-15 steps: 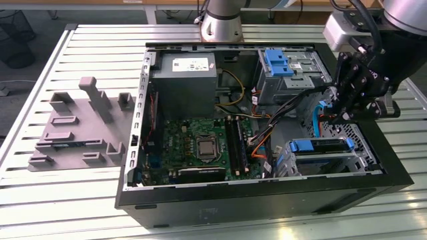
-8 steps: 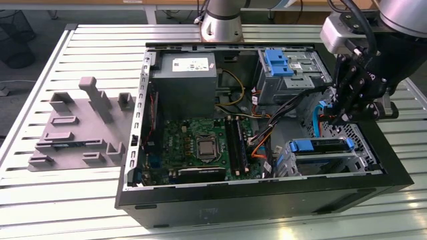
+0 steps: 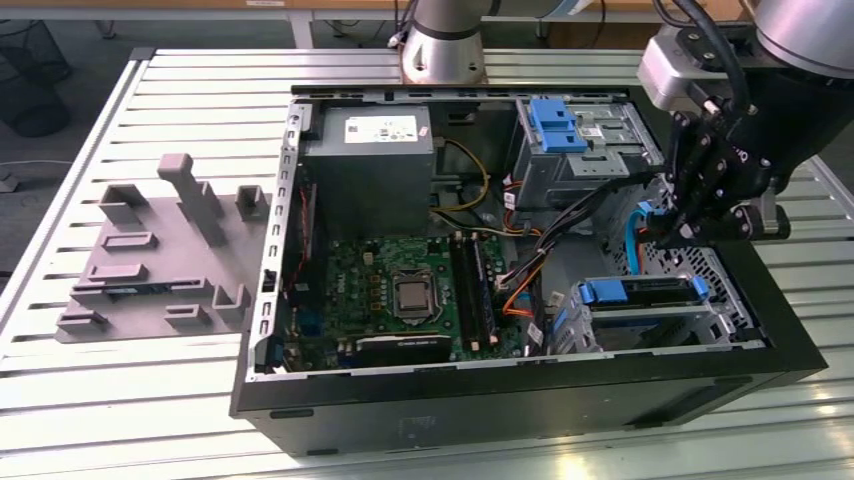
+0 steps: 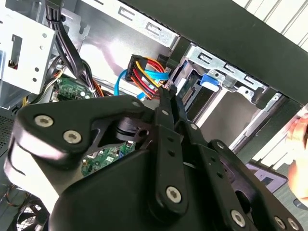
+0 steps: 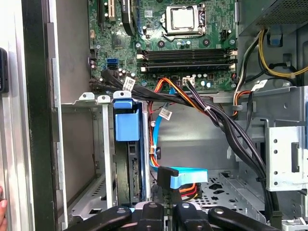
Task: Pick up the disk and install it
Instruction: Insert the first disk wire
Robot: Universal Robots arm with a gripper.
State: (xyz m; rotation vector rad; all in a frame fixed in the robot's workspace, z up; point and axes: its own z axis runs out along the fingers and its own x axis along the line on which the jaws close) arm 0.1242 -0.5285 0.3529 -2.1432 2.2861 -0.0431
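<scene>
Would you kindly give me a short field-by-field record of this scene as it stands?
table: slatted metal
case: open black computer case, lying on the table
power supply: grey box in the case's far part
motherboard: green, mid-case
disk: apparently seated in the drive cage, blue rail end showing
claw: over the case at the exterior view's right, just above the cage, beside a blue cable
claw's hold: cannot tell
fixture: grey block tray at the exterior view's left of the case

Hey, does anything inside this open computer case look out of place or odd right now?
Nothing looks damaged. The disk stands in its cage, but the blue data cable's plug is between the gripper's fingers, not plugged into the disk.
</scene>
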